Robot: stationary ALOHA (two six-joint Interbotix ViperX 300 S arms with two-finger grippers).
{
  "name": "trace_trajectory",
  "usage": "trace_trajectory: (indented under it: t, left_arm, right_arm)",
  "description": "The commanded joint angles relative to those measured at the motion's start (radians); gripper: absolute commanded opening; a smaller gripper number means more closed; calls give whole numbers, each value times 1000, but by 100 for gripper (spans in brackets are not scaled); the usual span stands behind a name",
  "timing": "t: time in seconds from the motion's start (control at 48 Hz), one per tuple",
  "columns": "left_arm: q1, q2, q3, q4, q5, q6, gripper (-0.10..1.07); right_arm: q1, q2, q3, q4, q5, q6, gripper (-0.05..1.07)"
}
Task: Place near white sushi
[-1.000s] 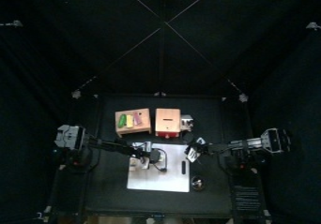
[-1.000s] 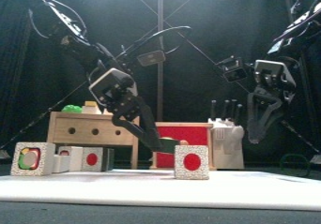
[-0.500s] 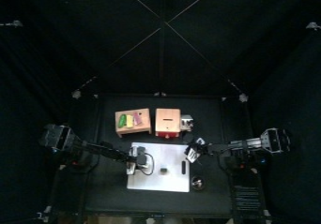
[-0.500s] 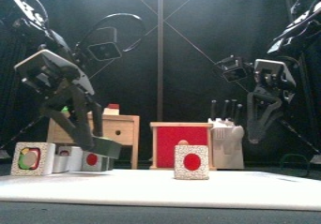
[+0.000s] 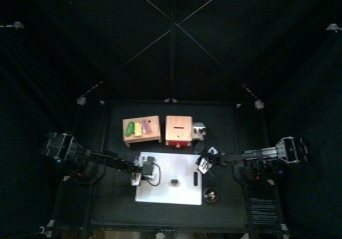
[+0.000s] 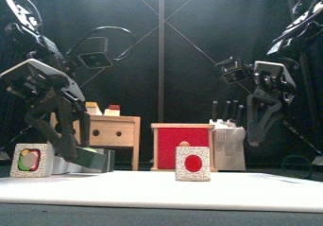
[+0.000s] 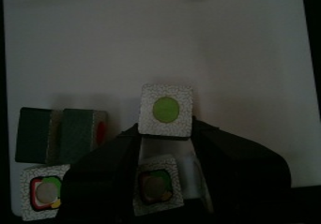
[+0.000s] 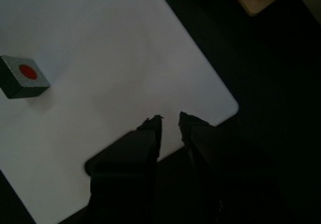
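Note:
My left gripper (image 7: 167, 139) is shut on a sushi piece with a green centre (image 7: 167, 108), low over the white mat (image 7: 189, 40) at its left side. From the front the piece shows as a dark green block (image 6: 93, 160) at the left gripper's (image 6: 78, 150) tip. Beside it stand a white sushi with a red and green centre (image 7: 41, 188) (image 6: 32, 160), two dark green pieces (image 7: 56, 134), and another white piece (image 7: 157, 183) under the jaws. A red-centred sushi (image 6: 192, 162) (image 8: 22, 73) stands mid-mat. My right gripper (image 8: 168, 123) (image 6: 256, 133) hangs slightly open and empty above the mat's right corner.
Behind the mat stand a wooden box (image 6: 116, 130) (image 5: 138, 129), a red box (image 6: 183, 137) (image 5: 178, 131) and a white knife holder (image 6: 229, 143). Black curtains close in the table on all sides.
My left arm has swung from the mat's middle, beside the red-centred sushi, to the left group, carrying the green piece and lowering it. The right arm has not moved.

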Motion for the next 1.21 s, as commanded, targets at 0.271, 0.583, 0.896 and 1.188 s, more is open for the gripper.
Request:
trace_trajectory:
  t: [0.271, 0.583, 0.896, 1.188]
  left_arm:
    - [54, -17, -15, -17, -2, -3, 75]
    - [52, -17, -15, -18, -2, -2, 88]
    - [46, -29, -23, -15, -2, -2, 88]
    - [44, -28, -35, -14, -17, 3, 88]
  right_arm:
    - [2, -8, -14, 0, -5, 2, 65]
    - [2, -8, -12, -5, -5, 2, 65]
    - [2, -8, -12, -2, -5, 2, 65]
    - [2, -8, -17, -5, -5, 2, 65]
